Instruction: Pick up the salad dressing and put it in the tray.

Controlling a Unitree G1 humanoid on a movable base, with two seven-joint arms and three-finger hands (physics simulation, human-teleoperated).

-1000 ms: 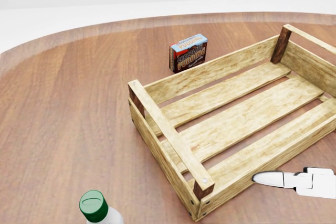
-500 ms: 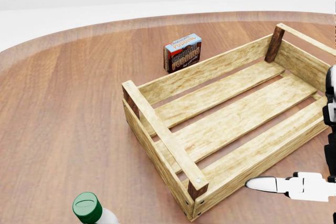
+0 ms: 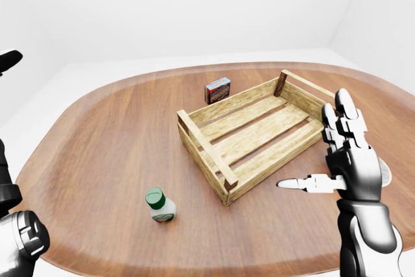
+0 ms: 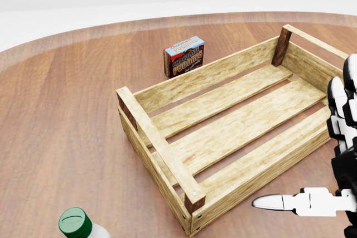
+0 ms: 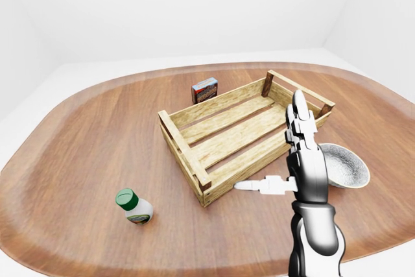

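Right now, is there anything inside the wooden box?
No. The wooden crate holds nothing; through the gaps between its slats only the brown table shows. The robot's right hand covers a bit of one side.

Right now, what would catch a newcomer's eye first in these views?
The slatted wooden tray lying empty at the middle of the round wooden table, and the right hand raised open at the left-eye view's right. Next, the green-capped salad dressing standing alone toward the bottom left, and a small pudding box just above the tray.
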